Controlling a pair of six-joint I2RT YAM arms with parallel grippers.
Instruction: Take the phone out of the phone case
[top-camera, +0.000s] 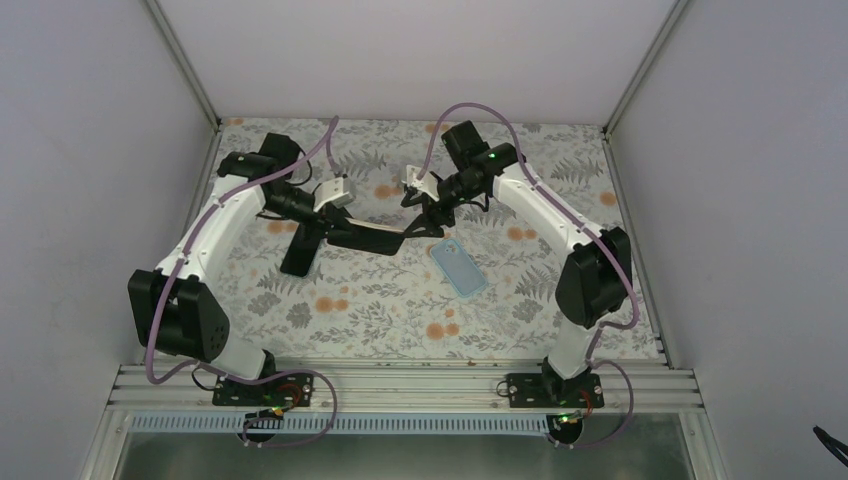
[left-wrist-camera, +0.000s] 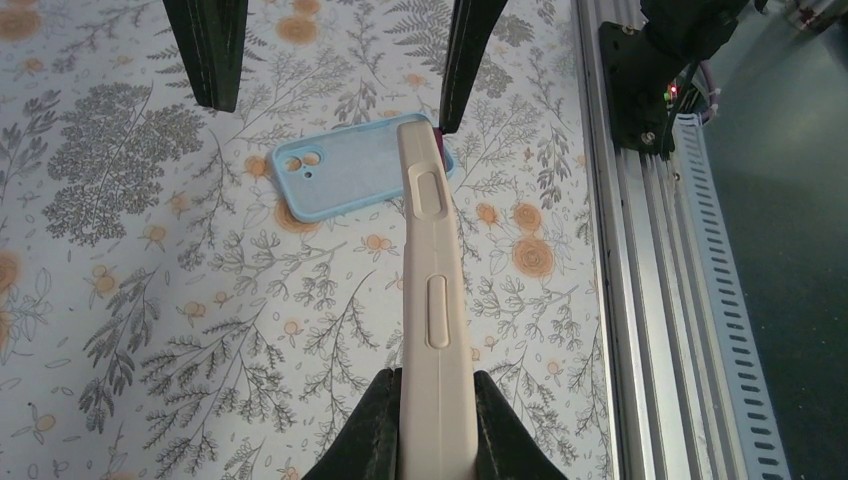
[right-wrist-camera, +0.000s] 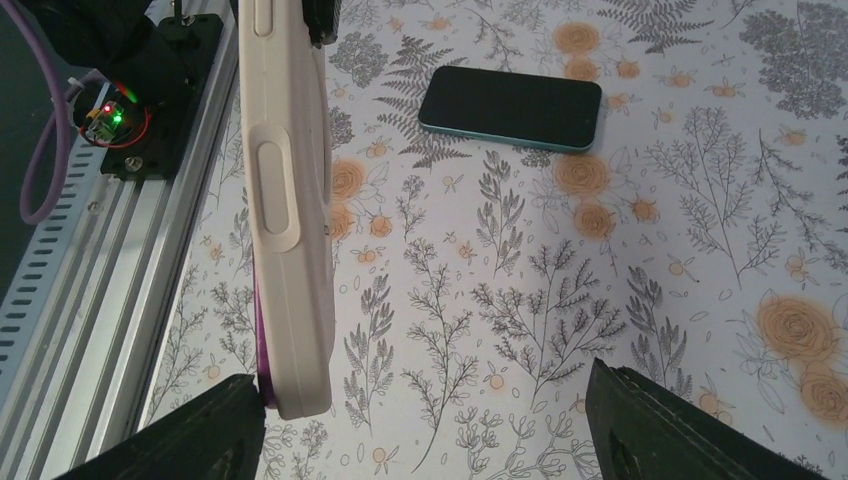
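Observation:
A beige phone case (left-wrist-camera: 432, 270) with a purple phone edge (right-wrist-camera: 262, 345) showing along one side is held edge-up above the table. My left gripper (left-wrist-camera: 432, 385) is shut on one end of it. In the top view the cased phone (top-camera: 375, 240) spans between both grippers. My right gripper (right-wrist-camera: 420, 425) is wide open at the far end of the case (right-wrist-camera: 290, 200); its left finger (right-wrist-camera: 200, 435) touches the case's corner, and its right finger (right-wrist-camera: 690, 430) is well clear.
A light blue empty case (top-camera: 460, 268) lies on the floral table cover, also in the left wrist view (left-wrist-camera: 350, 175). A black phone with a blue edge (top-camera: 300, 250) lies screen-up, also in the right wrist view (right-wrist-camera: 510, 108). An aluminium rail (top-camera: 400, 385) borders the near edge.

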